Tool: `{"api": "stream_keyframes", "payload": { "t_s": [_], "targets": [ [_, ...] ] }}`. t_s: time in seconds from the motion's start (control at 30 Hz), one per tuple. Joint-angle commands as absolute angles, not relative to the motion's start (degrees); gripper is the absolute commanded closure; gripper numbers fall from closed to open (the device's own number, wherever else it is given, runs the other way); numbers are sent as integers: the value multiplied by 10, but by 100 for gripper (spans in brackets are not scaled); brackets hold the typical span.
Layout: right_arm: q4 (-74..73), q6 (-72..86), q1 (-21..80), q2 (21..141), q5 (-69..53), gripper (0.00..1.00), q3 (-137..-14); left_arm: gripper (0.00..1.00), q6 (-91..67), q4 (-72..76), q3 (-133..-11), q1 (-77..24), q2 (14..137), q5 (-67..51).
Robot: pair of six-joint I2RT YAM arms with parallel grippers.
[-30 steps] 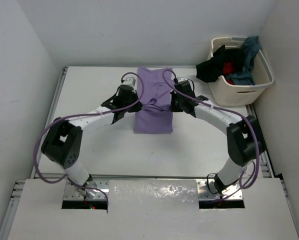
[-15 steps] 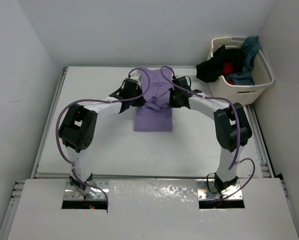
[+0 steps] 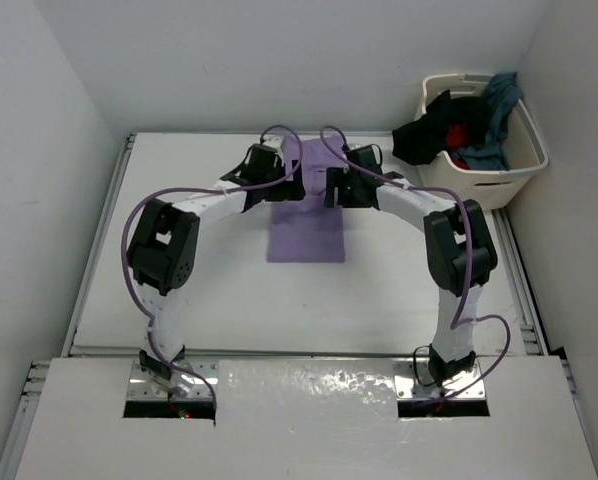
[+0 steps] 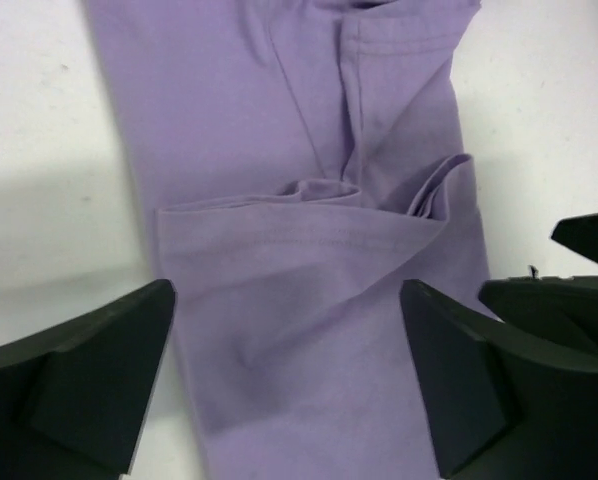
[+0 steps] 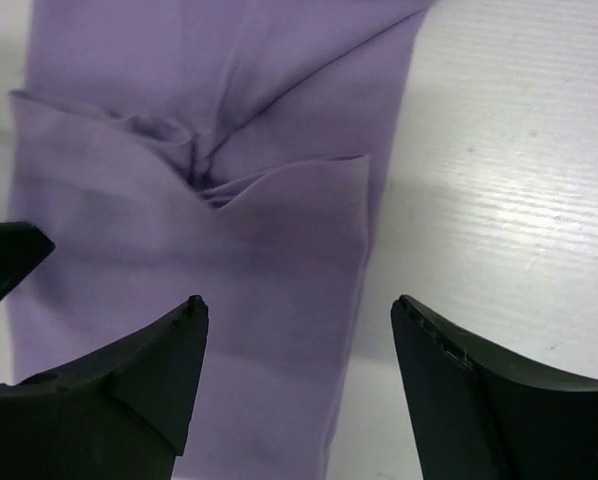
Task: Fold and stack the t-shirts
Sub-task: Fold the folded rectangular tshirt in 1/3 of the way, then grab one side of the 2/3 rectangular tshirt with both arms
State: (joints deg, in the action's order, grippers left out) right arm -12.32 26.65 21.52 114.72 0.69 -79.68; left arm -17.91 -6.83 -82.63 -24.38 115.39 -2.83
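Top external view has the lavender t-shirt [image 3: 307,235] lying on the white surface [image 3: 200,279], toward its far middle. It is folded into a narrow strip that runs from the far side toward the arm bases. Both arms curve inward and meet over the far half of that strip, one from each side, close together.

Left wrist view looks straight down on the cloth. The left tool [image 4: 289,385] hangs over the shirt with its jaws spread wide, about half as wide as the strip, and nothing is gripped between them. Below it a folded-over layer crosses the strip, its stitched hem on top, with a small bunched wrinkle near the middle.

Right wrist view shows the right tool [image 5: 297,380] also spread wide and holding nothing, above the shirt's right side. A loose flap edge lies there with a pucker beside it, and bare surface shows just to the right of the cloth.

At the far right corner stands the cream basket [image 3: 474,188]. The black t-shirt [image 3: 417,140] hangs over its left rim, the red t-shirt [image 3: 460,134] sits inside, and the teal t-shirt [image 3: 499,100] lies inside along its far side.
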Motion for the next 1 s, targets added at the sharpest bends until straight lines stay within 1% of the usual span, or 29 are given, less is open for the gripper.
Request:
{"api": "stream_keyframes", "payload": {
  "t_s": [0.0, 0.1, 0.2, 0.23, 0.33, 0.47, 0.5, 0.57, 0.6, 0.7, 0.77, 0.8, 0.87, 0.9, 0.93, 0.97],
  "targets": [
    [-95, 254, 215, 1079, -49, 27, -765, 0, -188, -69, -805, -234, 1086, -11],
    [-70, 272, 225, 1054, -96, 26, -712, 0, -225, -61, -721, -234, 1023, -4],
    [-74, 276, 236, 1019, -85, 25, -657, 0, -261, -55, -660, -234, 992, -20],
    [-76, 279, 237, 1007, -84, 25, -639, 0, -268, -48, -615, -234, 971, -35],
    [-55, 310, 238, 958, -76, 25, -533, 0, -284, -22, -529, -234, 932, -58],
    [-42, 327, 239, 933, -82, 25, -475, 1, -294, 24, -461, -239, 918, -106],
    [-30, 330, 241, 933, -86, 25, -468, 4, -294, 42, -446, -241, 921, -127],
    [-17, 338, 240, 938, -93, 26, -454, 10, -298, 50, -439, -249, 938, -127],
    [-7, 341, 241, 945, -98, 28, -451, 19, -298, 53, -439, -251, 953, -127],
    [19, 349, 243, 966, -108, 31, -451, 31, -299, 68, -442, -255, 979, -129],
    [20, 355, 243, 976, -109, 40, -454, 41, -297, 69, -446, -256, 991, -137],
    [32, 358, 243, 979, -108, 42, -453, 50, -296, 69, -449, -258, 997, -142],
    [41, 363, 244, 983, -106, 52, -447, 59, -294, 69, -447, -265, 998, -141],
    [39, 364, 244, 983, -105, 57, -448, 67, -294, 70, -445, -272, 995, -135],
    [37, 366, 244, 985, -105, 61, -450, 71, -294, 69, -443, -274, 993, -133],
    [39, 369, 244, 983, -105, 71, -447, 78, -294, 68, -442, -276, 991, -131]
  ]
}}
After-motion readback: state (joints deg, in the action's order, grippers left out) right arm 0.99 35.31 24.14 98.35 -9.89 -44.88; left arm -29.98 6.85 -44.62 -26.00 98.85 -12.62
